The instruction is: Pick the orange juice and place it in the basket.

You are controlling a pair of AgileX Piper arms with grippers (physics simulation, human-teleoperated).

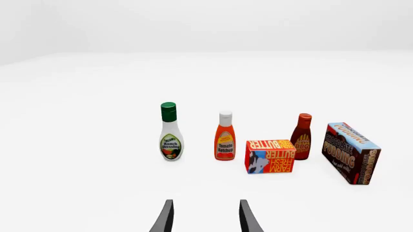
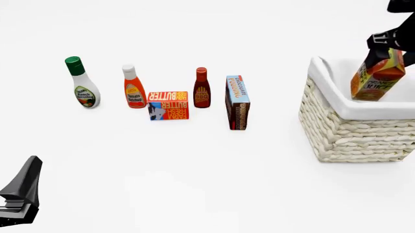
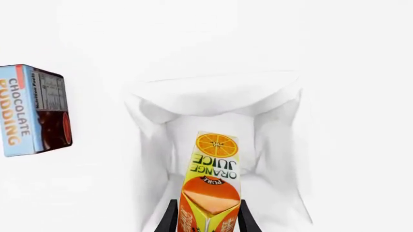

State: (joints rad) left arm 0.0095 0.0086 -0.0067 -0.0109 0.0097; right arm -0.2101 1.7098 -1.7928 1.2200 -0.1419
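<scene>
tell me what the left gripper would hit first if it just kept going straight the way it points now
Probably nothing close: the left gripper is open and aims at the bare gap between the ranch dressing bottle and the ketchup bottle. It looks free, though depth is hard to judge and a finger might clip either bottle.

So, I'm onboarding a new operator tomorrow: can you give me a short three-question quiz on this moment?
1. True or false: the right pincer holds the orange juice above the basket.
2. Multiple choice: which item stands nearest the basket in the front view? A) ranch dressing B) chocolate pudding box C) tomato ketchup
3. Fill in: the left pincer is ____ and holds nothing.

Key: 1 true; 2 B; 3 open
</scene>
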